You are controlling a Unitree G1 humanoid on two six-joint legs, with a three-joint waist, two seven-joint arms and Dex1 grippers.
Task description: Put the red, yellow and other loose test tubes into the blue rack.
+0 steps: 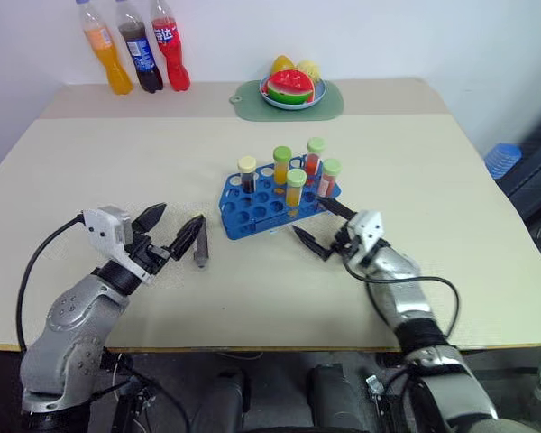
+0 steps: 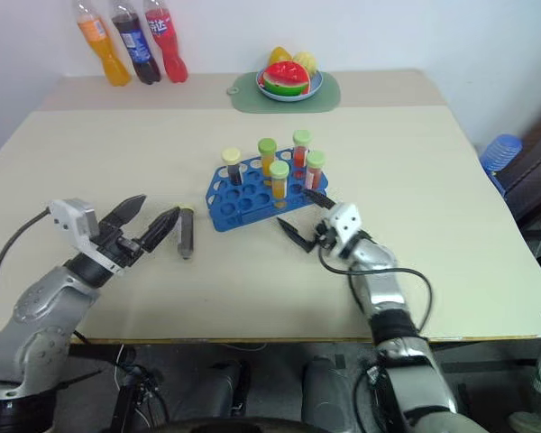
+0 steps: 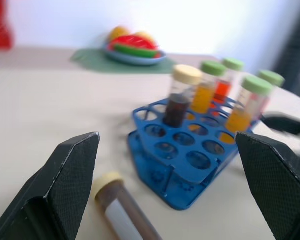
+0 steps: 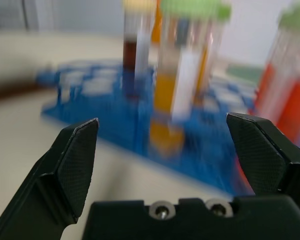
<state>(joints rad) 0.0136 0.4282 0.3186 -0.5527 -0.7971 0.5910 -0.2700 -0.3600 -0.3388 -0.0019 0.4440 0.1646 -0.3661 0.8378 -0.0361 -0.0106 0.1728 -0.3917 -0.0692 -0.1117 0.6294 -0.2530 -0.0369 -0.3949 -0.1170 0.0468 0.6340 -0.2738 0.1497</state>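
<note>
- Five capped tubes stand upright in the blue rack (image 1: pixel 270 200) mid-tabletop (image 1: pixel 415 271); one loose test tube (image 1: pixel 200 245), dark with a cream cap, lies flat just beside the rack's left end.
- The left gripper (image 1: pixel 173 229) hangs over that tube with its jaws spread wide and empty. I'd lower it squarely across the tube's middle before closing.
- The right gripper (image 1: pixel 323 225) is also open and empty, close to the rack's right corner; it should keep clear.
- Once lifted, tip the tube upright and aim for a free hole.
</note>
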